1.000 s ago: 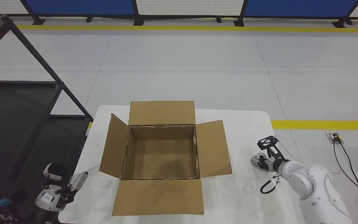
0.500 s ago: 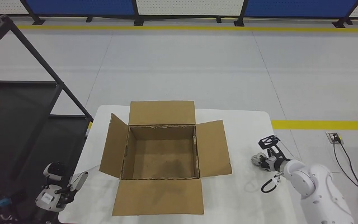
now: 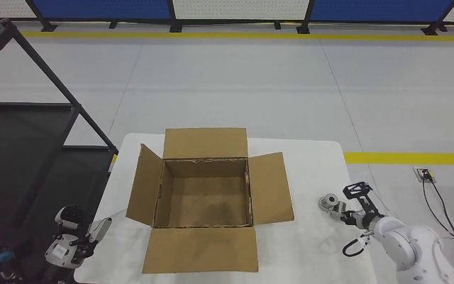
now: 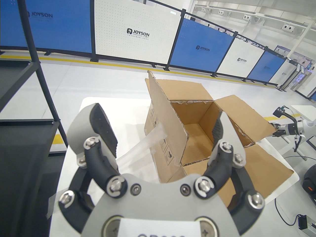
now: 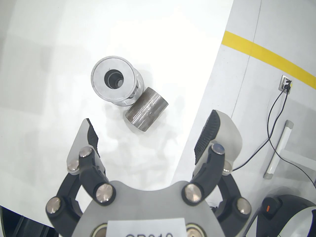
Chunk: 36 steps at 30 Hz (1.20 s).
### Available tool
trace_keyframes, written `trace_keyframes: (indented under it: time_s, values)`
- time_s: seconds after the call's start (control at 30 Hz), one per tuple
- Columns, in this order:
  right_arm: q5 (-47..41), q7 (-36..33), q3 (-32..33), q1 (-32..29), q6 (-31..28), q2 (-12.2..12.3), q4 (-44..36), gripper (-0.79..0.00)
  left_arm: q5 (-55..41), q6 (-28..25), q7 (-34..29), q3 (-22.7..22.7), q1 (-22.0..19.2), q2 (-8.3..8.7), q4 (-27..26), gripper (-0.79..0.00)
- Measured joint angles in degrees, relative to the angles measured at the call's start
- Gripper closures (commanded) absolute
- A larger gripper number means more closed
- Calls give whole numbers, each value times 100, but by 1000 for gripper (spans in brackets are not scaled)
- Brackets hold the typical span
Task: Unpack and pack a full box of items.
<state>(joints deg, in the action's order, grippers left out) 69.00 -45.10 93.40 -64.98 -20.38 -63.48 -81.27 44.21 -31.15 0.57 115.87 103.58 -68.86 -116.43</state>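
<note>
Box [image 3: 204,204] of brown cardboard stands open, four flaps [image 3: 270,187] splayed; left and right jaws released.

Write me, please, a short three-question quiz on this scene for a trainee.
1. True or false: the cardboard box has items packed in it.
2. Short answer: which lies on its side on the table, the flanged metal part or the plain metal cylinder?
3. Multiple choice: the right gripper is
A. open and holding nothing
B. shut on a box flap
C. shut on the flanged metal part

Key: 1 false; 2 the plain metal cylinder; 3 A.
</note>
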Motion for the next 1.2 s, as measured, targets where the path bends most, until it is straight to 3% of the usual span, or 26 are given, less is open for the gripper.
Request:
trace_keyframes:
  time_s: [0.17,0.23,0.43,0.5,0.83,1.07,1.2]
  values:
    - [-79,46,-183,161,66,-12,291,-643,0,0,0,0,0,0,0,-785]
    - [-94,60,-233,222,81,-13,395,-585,0,0,0,0,0,0,0,-785]
    - [-113,25,-363,401,193,-14,662,-557,0,0,0,0,0,0,0,-785]
    - [-114,14,-394,453,249,-14,739,-480,0,0,0,0,0,0,0,-785]
    - [-37,-87,-603,751,464,-16,1151,-336,0,0,0,0,0,0,0,-785]
    - [-105,-24,-487,719,472,25,1066,-6,0,0,0,0,0,0,0,-785]
    - [-209,44,-291,551,456,70,726,0,0,0,0,0,0,0,0,-785]
